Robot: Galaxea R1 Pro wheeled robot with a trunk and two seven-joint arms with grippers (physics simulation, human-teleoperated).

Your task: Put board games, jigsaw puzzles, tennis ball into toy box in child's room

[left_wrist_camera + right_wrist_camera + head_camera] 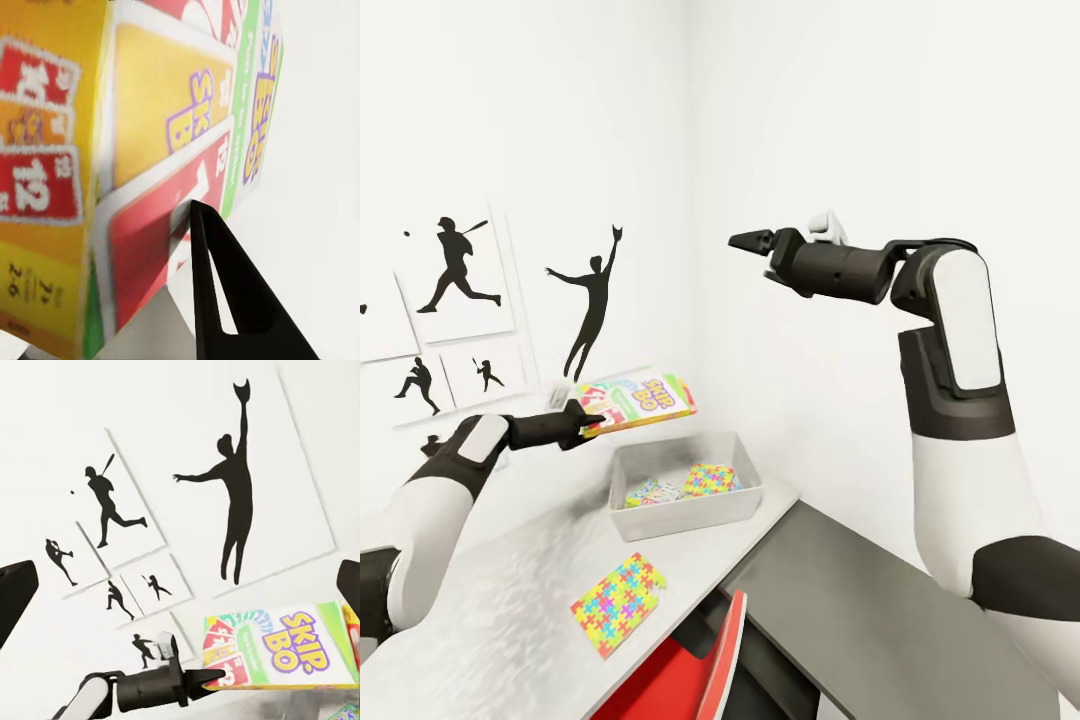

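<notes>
While the left gripper [592, 420] holds the Skip-Bo box [640, 400] by one short edge, its jaws clamped on that edge, the box hangs in the air above and just behind the toy box [685, 515], clear of its rim. The toy box stands on the desk [490, 600] near the corner of the room and already holds one puzzle [712, 479] and what looks like another printed box [653, 493]; a second puzzle [618, 603] lies on the desk in front of it. The right gripper [745, 240] is raised well apart from all this, jaws apart, as the right wrist view shows at its edges.

The step in hand appears to be lowering the box into the bin. Done well, it would be carried forward until centred over the opening, then lowered flat before release. The box is clearly tilted, cover upward, its long axis running away from the gripper toward the right wall, roughly parallel to the bin's long side.
</notes>
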